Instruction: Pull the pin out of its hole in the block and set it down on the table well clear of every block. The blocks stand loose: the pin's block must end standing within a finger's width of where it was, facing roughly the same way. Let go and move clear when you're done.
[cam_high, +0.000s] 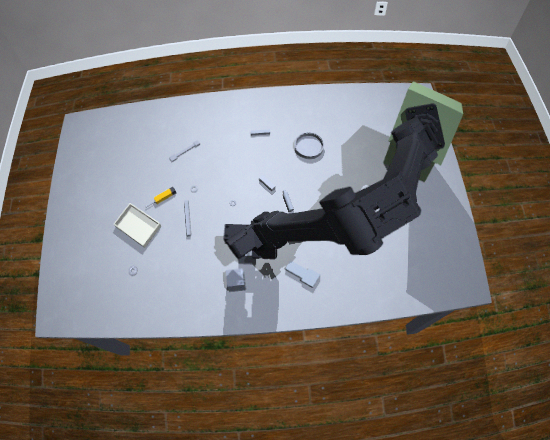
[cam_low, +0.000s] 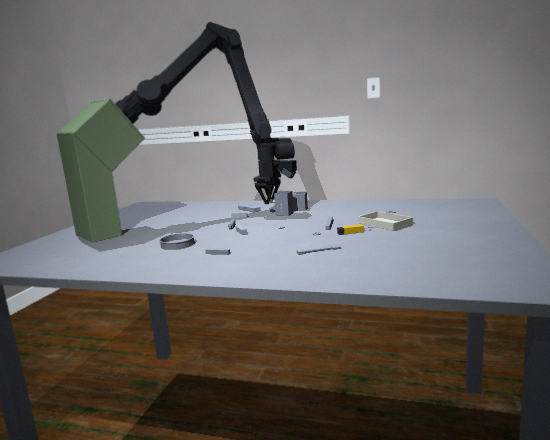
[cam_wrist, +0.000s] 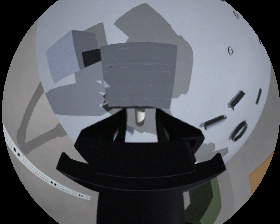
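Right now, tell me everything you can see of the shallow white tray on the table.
The tray is a small, shallow rectangle, open at the top, with low cream walls and a paler white floor; it looks like plastic. Nothing shows inside it. It lies flat on the grey table, turned at an angle to the table's edges, on the side far from the arm's green base. A yellow-handled tool lies closest, with a gap between them. Only the table touches the tray.
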